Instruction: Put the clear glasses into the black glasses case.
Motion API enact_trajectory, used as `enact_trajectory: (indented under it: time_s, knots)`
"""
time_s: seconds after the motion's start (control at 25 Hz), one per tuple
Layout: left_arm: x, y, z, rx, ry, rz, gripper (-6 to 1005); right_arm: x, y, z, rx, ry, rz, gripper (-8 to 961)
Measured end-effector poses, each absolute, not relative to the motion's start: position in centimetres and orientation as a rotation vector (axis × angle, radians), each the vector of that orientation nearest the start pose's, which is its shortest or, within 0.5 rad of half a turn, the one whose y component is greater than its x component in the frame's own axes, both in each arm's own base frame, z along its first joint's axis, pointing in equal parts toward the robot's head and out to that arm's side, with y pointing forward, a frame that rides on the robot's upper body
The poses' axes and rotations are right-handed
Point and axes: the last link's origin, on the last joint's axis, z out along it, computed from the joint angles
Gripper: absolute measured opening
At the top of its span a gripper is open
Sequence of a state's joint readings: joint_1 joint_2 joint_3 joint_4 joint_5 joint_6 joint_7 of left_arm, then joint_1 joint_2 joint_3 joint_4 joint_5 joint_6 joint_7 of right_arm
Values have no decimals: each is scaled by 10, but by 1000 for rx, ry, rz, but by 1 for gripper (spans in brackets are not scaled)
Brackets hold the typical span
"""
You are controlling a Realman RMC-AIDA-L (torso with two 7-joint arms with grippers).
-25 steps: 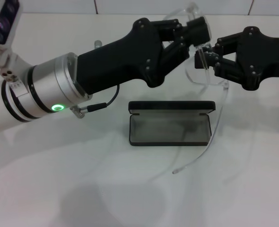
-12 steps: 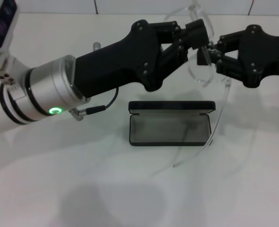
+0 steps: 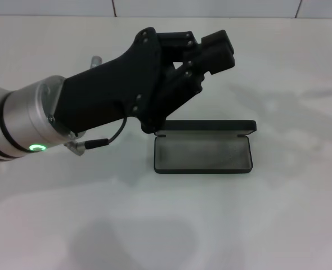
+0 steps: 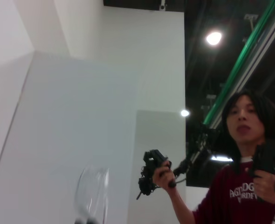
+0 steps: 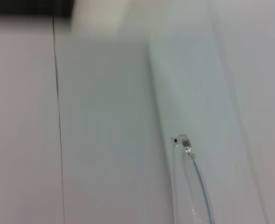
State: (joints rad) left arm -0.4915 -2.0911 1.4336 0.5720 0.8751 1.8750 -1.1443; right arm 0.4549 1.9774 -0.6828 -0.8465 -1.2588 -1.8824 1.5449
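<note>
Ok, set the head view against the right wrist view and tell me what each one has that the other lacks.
Only the head view shows the black glasses case, lying open on the white table with its grey lining up, and the left claw hanging above and behind the case's left end. Only the right wrist view shows the clear glasses: one thin clear arm and its hinge. Both share just a pale white background, and neither shows the right claw.
</note>
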Motion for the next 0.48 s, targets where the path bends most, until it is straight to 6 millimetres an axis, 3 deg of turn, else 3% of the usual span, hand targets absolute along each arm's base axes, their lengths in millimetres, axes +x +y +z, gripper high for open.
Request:
enact_trajectory:
  time_s: [0.04, 0.24, 0.36, 0.48]
  knots:
    - [-147, 279, -6, -2580, -108, -1887, 78, 210, 314, 155, -2265, 200, 1678, 134]
    - [-138, 276, -18, -2682, -74, -1871, 78, 216, 307, 162, -2112, 170, 1897, 135]
    - [-126, 270, -30, -2798, -2, -1859, 77, 210, 307, 149, -2089, 145, 1944, 135]
    - [-116, 264, -41, -2909, 64, -1840, 77, 195, 312, 123, -2128, 108, 1945, 136]
